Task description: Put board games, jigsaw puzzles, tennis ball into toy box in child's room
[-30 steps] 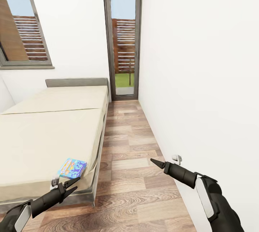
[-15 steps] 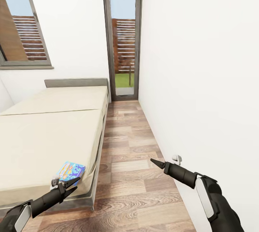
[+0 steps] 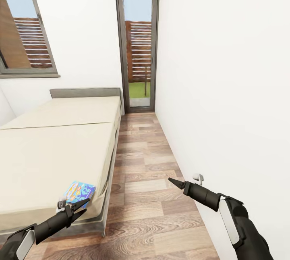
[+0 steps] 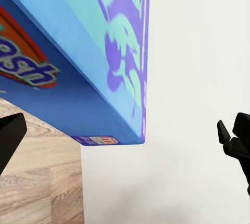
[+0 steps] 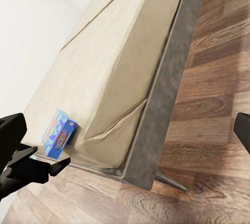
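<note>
Blue board game [image 3: 81, 191] lay flat on the near right corner of the bed [image 3: 52, 147], close to the mattress edge. Left gripper [image 3: 75, 207] sat just near of it, fingertips pointed up and right toward the box. Jaws were parted; in the left wrist view both dark fingertips [image 4: 9, 138] stood wide apart with the box [image 4: 88, 62] looming between them but not clamped.

Key relation: the box was straight ahead of the left gripper, a touch farther onto the bed, with its long axis running roughly near-to-far, tilted slightly right. So the jaws would likely need to straddle its short width.

Right gripper [image 3: 173, 182] hung over the wood floor [image 3: 149, 211] near the right wall, well apart from the box; left arm was clearly the closer one. Its jaws: couldn't tell from the head view; the right wrist view showed dark finger parts at both frame edges, which suggests open, but not enough to call. That view also caught the box [image 5: 59, 133] at the bed corner.

Toy box and table weren't in frame.
</note>
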`<state>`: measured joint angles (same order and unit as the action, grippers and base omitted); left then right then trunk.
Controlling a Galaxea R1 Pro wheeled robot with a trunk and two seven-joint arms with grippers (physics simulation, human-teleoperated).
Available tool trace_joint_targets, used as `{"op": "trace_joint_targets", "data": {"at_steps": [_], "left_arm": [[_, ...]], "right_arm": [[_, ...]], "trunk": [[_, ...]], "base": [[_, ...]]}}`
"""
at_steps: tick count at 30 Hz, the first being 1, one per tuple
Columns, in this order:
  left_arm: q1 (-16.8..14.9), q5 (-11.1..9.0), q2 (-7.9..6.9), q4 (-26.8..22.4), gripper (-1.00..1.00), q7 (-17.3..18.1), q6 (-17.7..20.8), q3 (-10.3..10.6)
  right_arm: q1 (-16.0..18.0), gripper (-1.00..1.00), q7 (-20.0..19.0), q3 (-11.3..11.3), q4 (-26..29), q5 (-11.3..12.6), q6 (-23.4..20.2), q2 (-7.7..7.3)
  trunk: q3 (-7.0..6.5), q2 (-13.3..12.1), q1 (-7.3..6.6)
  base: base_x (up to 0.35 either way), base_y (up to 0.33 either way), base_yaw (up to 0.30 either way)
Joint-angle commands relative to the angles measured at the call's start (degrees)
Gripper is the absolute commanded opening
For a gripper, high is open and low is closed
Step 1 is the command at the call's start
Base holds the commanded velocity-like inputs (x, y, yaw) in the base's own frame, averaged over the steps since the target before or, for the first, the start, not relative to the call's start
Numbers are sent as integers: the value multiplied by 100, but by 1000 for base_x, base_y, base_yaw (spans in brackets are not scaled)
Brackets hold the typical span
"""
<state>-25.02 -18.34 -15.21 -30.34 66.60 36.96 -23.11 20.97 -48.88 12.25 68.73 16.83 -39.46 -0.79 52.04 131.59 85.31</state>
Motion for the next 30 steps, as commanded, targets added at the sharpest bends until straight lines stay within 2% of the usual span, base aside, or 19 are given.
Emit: {"op": "trace_joint_targets", "data": {"at_steps": [1,30], "left_arm": [[-3,-14,0,1,100,13,49,-6],[-3,-16,2,1,100,42,44,-24]], "right_arm": [[3,100,-8,5,0,23,-35,0],[3,100,-8,5,0,23,-28,0]], "trunk": [[5,2,-1],[5,2,-1]], "base": [[34,6,0],[25,11,0]]}}
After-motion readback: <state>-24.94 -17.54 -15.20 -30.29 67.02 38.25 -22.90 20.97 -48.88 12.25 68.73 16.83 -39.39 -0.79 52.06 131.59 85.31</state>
